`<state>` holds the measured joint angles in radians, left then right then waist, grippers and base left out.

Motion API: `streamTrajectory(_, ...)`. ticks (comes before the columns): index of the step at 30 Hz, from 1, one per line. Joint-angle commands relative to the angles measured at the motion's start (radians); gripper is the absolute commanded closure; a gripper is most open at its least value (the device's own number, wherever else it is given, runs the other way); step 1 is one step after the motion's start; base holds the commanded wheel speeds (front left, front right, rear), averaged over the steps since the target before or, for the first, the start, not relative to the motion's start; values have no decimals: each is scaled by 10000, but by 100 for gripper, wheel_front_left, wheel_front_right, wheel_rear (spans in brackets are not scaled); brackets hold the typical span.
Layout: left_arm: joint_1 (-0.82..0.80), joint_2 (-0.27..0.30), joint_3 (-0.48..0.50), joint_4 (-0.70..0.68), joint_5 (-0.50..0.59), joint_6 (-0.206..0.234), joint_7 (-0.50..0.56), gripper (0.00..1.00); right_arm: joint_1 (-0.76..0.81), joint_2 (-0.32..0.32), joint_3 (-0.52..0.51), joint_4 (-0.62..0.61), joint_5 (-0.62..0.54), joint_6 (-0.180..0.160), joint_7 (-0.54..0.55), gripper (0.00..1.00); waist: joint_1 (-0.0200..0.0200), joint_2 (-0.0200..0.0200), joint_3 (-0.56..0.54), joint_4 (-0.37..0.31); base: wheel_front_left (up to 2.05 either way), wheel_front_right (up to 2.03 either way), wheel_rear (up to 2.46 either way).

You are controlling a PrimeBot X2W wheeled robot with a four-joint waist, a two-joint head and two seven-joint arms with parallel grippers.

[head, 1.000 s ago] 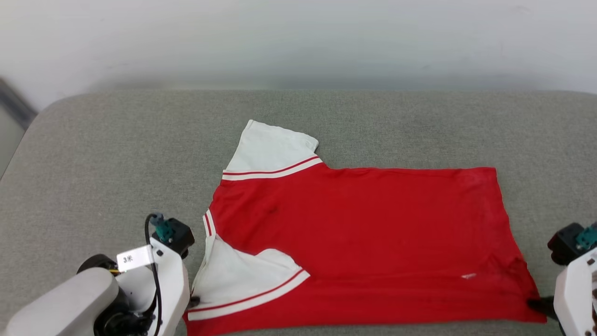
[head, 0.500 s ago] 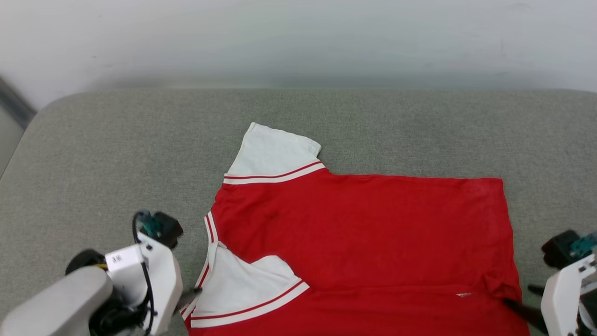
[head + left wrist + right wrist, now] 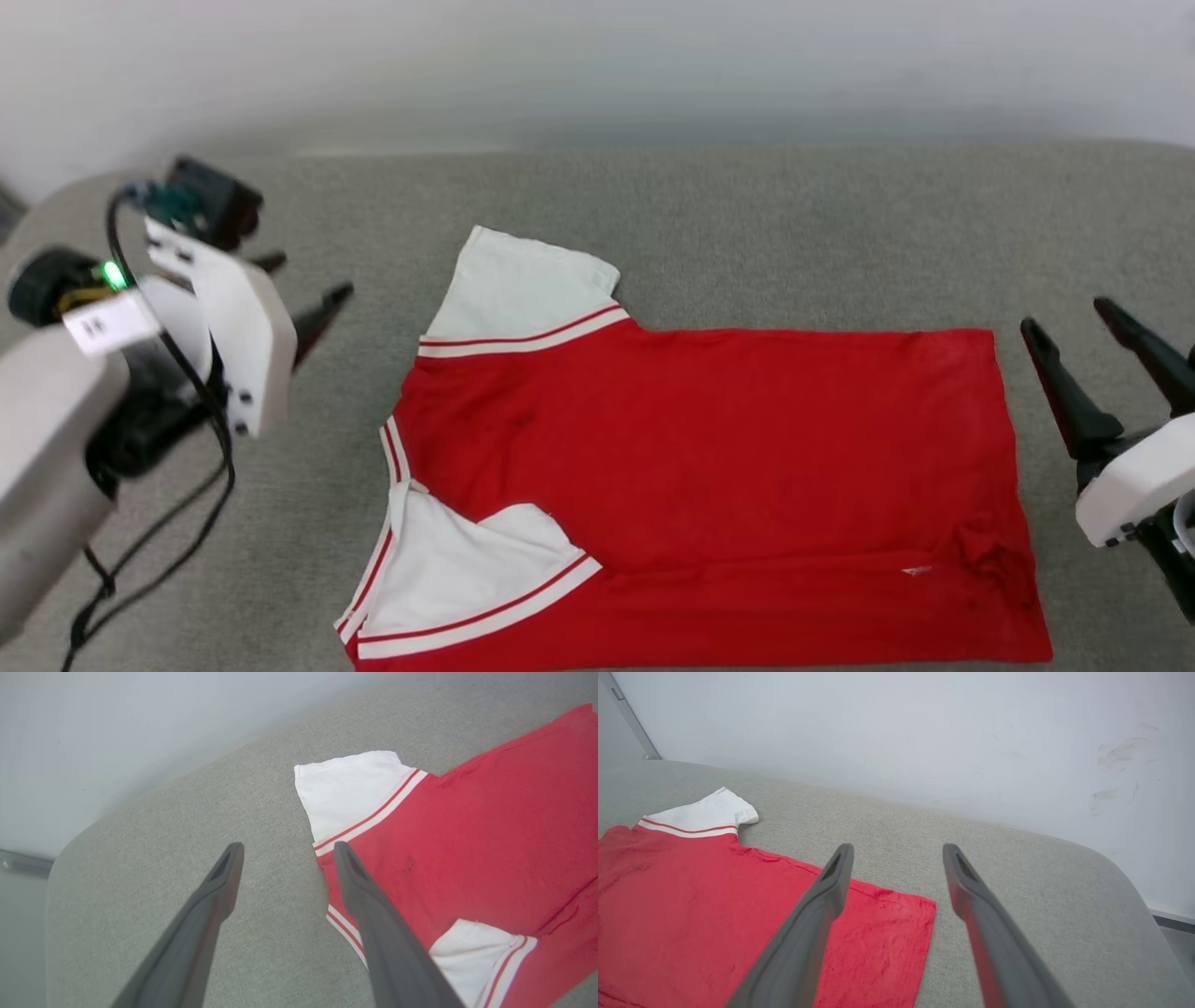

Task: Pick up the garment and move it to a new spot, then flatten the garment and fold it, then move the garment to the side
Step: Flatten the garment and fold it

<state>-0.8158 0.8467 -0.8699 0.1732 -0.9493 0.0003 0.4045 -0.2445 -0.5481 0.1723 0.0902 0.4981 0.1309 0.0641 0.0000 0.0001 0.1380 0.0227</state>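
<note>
Released garment (image 3: 709, 467) at its near corners, drew left gripper (image 3: 305, 278) and right gripper (image 3: 1069, 315) clear, both wide open and empty; left it flat mid-cushion (image 3: 747, 224), near sleeve folded in, ready for folding.

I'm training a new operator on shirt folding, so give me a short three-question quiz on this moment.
1. True or false: the right gripper is clamped on the garment.
2. The garment's striped collar lies toward: A the robot's left; B the robot's right; C the wall.
3. What does the garment lie on?
Key: 1 false: its jaws stand open, off the cloth. 2 A: it lies on the side of the left gripper, whose jaws are also open. 3 The grey fabric cushion.
</note>
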Motion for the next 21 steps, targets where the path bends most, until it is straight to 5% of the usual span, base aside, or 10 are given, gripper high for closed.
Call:
streamTrajectory(1,-287,-56,92,71,35,27,19,0,166,268,-205,-174,-261,-4,-160,0,0,-1,303,-167,0,0,0)
streamTrajectory(11,-3029,-566,446,1215,-327,-210,2175,0,959,2239,-1555,-2374,-2189,-4,-751,0,0,-1,2167,-978,0,0,0)
streamTrajectory(21,-4877,-890,-22,2551,-440,-313,4984,0,422,2435,-1123,-3280,-2580,-4,-524,0,0,-1,3920,-1873,0,0,0)
